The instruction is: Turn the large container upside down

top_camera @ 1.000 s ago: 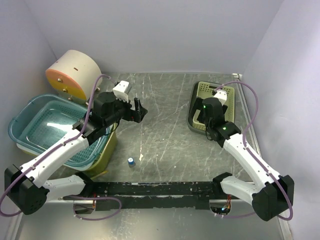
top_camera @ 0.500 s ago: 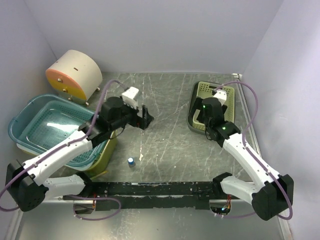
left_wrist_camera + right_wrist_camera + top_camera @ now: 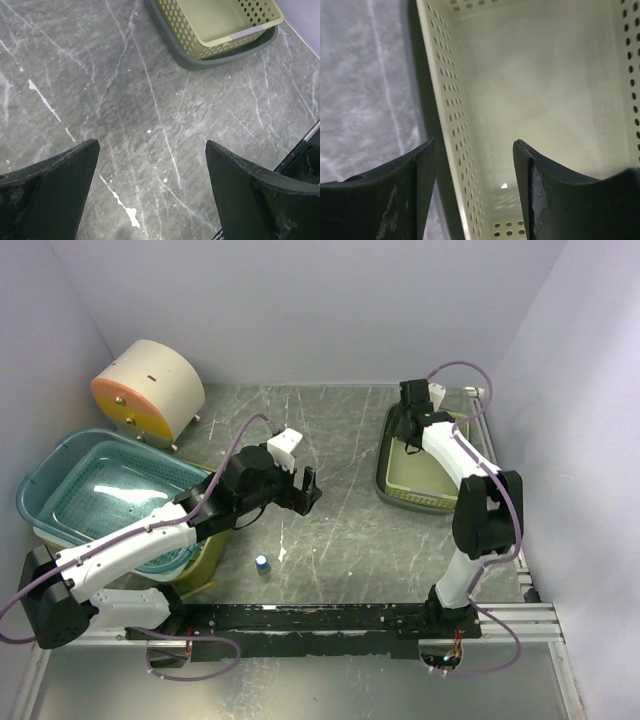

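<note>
Nearest the arm bases, well to the left of the yellow-green basket (image 3: 420, 475), a small blue-capped thing (image 3: 262, 563) stands alone on the grey counter (image 3: 340, 440). Just beyond it the left gripper (image 3: 312, 490) hangs over bare counter, also left of the basket and apart from it, its jaws spread wide and holding nothing. Much farther left of the basket, a teal tub (image 3: 110, 490) rests on top of a yellow-green bin (image 3: 215, 540). The basket itself, with rows of holes in its walls, sits upright and empty inside a dark grey tray (image 3: 195, 64) on the counter. The right arm reaches out to the basket's far left corner, where the right gripper (image 3: 474, 142) straddles the left wall: one finger is outside, over the tray's rim, and the other is inside the basket. Its jaws stand apart, and a gap shows between the inner finger and the wall. Farthest back, far left of the basket, a cream drum with an orange face (image 3: 150, 385) lies on its side.
</note>
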Available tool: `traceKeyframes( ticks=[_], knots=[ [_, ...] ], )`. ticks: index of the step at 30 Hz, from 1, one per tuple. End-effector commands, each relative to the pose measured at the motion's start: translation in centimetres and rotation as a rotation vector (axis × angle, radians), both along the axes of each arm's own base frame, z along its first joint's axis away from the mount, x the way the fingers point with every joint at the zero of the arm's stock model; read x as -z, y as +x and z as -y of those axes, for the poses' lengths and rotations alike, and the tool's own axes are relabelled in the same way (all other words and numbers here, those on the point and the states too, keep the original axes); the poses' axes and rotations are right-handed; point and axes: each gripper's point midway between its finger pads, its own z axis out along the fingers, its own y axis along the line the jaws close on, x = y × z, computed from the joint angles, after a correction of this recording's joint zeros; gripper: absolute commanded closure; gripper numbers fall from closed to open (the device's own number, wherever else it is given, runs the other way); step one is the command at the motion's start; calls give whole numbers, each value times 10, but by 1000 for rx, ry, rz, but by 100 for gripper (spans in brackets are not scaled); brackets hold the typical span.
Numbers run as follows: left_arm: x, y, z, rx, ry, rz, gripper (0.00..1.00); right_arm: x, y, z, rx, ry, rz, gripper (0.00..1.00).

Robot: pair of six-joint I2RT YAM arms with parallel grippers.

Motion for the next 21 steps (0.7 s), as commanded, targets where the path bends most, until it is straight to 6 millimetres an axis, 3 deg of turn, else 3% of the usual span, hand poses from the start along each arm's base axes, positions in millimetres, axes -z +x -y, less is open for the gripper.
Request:
traceKeyframes(
  ticks=[1,5,8,10,14,15,17,19,21],
  knots=[
    [-5,2,-16,-66,15,2,1,33,-3,-7,-70,-17,-131,36],
    [5,1,-23,-87,45,-15,1,48,5,-10,-101,-31,-165,31],
    [9,-2,-23,-77,44,-26,1,51,6,-10,-98,-32,-166,38],
    [8,-4,-21,-69,32,-27,1,52,6,-9,-97,-30,-161,47],
    [9,-5,-22,-65,29,-27,1,46,5,-11,-107,-26,-152,89],
    [10,-5,-22,-66,33,-28,1,41,5,-12,-112,-24,-144,97],
    [10,-5,-23,-68,40,-29,1,20,4,-11,-116,-29,-112,100],
    [8,-4,-23,-70,36,-30,1,-13,4,-16,-133,-54,-48,100],
    [-8,-5,-20,-70,3,-26,1,-54,0,-28,-161,-76,27,100]
  ],
)
